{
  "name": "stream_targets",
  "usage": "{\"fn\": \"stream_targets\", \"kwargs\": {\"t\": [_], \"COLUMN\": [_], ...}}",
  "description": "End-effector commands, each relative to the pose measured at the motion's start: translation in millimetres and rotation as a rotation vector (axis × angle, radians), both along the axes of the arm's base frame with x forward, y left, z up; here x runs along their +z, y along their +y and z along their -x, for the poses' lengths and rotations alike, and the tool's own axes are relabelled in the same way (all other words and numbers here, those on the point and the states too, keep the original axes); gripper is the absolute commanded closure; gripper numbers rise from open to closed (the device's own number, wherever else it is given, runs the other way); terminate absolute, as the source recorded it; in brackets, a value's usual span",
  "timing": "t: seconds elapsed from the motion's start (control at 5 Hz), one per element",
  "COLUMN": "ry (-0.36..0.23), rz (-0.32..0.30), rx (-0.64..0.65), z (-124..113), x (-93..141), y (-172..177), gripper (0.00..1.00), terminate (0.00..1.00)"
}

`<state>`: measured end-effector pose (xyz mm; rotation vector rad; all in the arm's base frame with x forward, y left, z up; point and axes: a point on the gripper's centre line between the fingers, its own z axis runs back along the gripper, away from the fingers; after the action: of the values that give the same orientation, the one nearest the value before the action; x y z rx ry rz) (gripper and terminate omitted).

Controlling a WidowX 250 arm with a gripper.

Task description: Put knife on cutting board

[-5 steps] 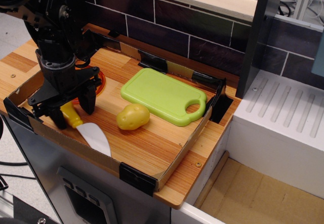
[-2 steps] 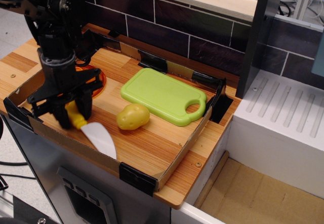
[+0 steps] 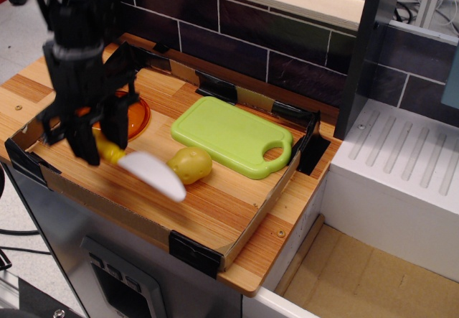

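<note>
My black gripper [image 3: 97, 142] is at the left of the tray, shut on the yellow handle of the toy knife [image 3: 143, 169]. The knife is lifted above the wooden surface, its white blade pointing right and down, its tip in front of the toy potato [image 3: 191, 163]. The light green cutting board [image 3: 228, 134] lies flat to the right, at the middle back of the tray, with its oval handle hole at the right end. Nothing lies on the board.
A round orange translucent lid [image 3: 136, 113] lies behind the gripper. A low cardboard wall [image 3: 258, 214] with black clips rims the wooden tray. A dark brick wall stands at the back. A white ribbed drainboard [image 3: 401, 160] sits to the right.
The gripper has closed on the knife's handle and risen, lifting the knife off the surface. The blade has swung up and to the right, toward the potato.
</note>
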<state>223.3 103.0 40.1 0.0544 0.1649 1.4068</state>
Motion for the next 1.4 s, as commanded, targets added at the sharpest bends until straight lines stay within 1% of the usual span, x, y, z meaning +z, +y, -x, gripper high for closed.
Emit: {"fn": "stream_targets", "kwargs": {"t": [0.0, 0.2, 0.4, 0.6, 0.8, 1.0, 1.2], "ry": [-0.115, -0.141, -0.173, -0.169, -0.170, -0.167, -0.173], "rz": [0.138, 0.129, 0.089, 0.087, 0.062, 0.044, 0.056], "rx": [0.052, 0.113, 0.161, 0.140, 0.141, 0.139, 0.099], "z": [-35.4, -63.6, -85.1, -97.1, -105.6, -106.7, -106.6], "x": [61.8, 50.9, 30.1, 12.0, -1.1, -11.3, -8.0], "y": [-6.3, -19.0, -24.9, -32.8, -42.2, -43.9, -43.3], "gripper": [1.00, 1.00, 1.00, 1.00, 1.00, 1.00, 0.00], "terminate": [0.00, 0.00, 0.00, 0.00, 0.00, 0.00, 0.00]}}
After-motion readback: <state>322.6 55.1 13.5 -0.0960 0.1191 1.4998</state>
